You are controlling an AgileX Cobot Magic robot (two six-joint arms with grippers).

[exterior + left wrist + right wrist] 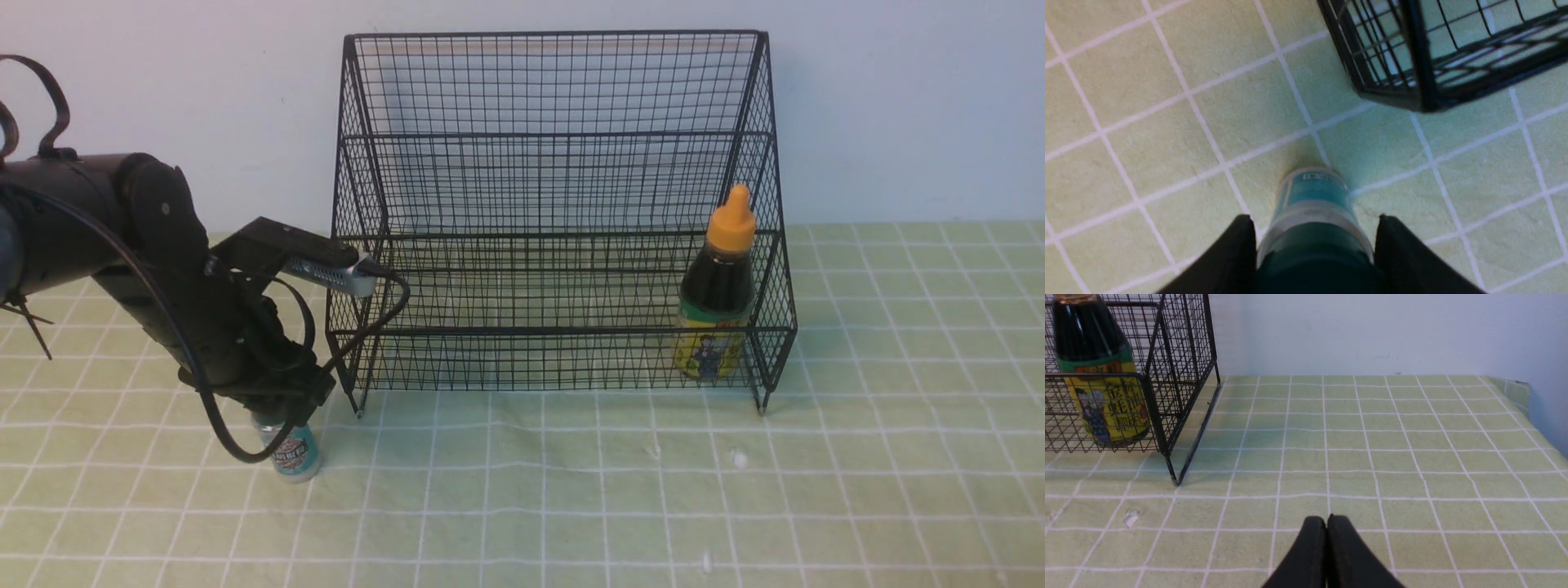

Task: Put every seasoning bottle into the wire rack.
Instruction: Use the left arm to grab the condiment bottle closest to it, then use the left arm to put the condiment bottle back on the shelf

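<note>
The small clear shaker point(292, 453) with teal label and dark green cap stands on the cloth just left of the wire rack's point(555, 135) front left leg. My left gripper point(282, 408) comes down over it, with a finger on each side of the cap. In the left wrist view the gripper point(1314, 220) is shut on the shaker point(1310, 196), near the rack's corner point(1425, 61). The taller dark bottle point(717, 286) with orange nozzle cap stands inside the rack's lower tier at the right end. It also shows in the right wrist view point(1098, 375). My right gripper point(1327, 518) is shut and empty, low over the cloth.
A green checked cloth point(620, 490) covers the table. A white wall stands close behind the rack. Small white specks point(739, 460) lie on the cloth in front of the rack. The table's right edge point(1535, 412) shows in the right wrist view.
</note>
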